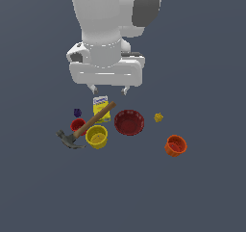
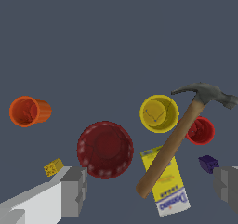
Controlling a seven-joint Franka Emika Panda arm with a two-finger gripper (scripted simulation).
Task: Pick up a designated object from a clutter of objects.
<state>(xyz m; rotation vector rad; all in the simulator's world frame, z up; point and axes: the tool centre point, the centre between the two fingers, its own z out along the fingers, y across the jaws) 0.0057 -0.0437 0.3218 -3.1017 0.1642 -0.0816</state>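
Flat slate-grey ground fills both of my views with no visible edge or corner, so I can only place things against each other. My gripper (image 1: 110, 89) hangs above the clutter, touching nothing, its two fingers spread wide with only air between them; in the wrist view one grey finger (image 2: 74, 191) and its opposite frame the scene from either side. The red cup (image 1: 77, 125) I'm after stands upright at the exterior view's left of the pile, its mouth facing up, partly covered by the hammer (image 1: 89, 123), whose wooden handle runs diagonally over the cup's rim. From the wrist camera I see that cup (image 2: 201, 131) peeking out just beside the handle below the grey hammer head (image 2: 207, 94). The yellow cup (image 1: 97, 136) sits just beside the red one, and the handle seems to rest against its rim too, though I cannot tell for sure. The handle's far end lies across the yellow box (image 1: 100, 106), which lies flat right under my fingers. A small purple bit (image 1: 77, 112) sits near the red cup, apart from it. The dark red bowl (image 1: 129, 122) stands just to the exterior view's right of the box, open side up. Farther that way lie a small yellow bit (image 1: 158, 117) and the orange cup (image 1: 175, 146), tipped on its side, well apart from the rest.
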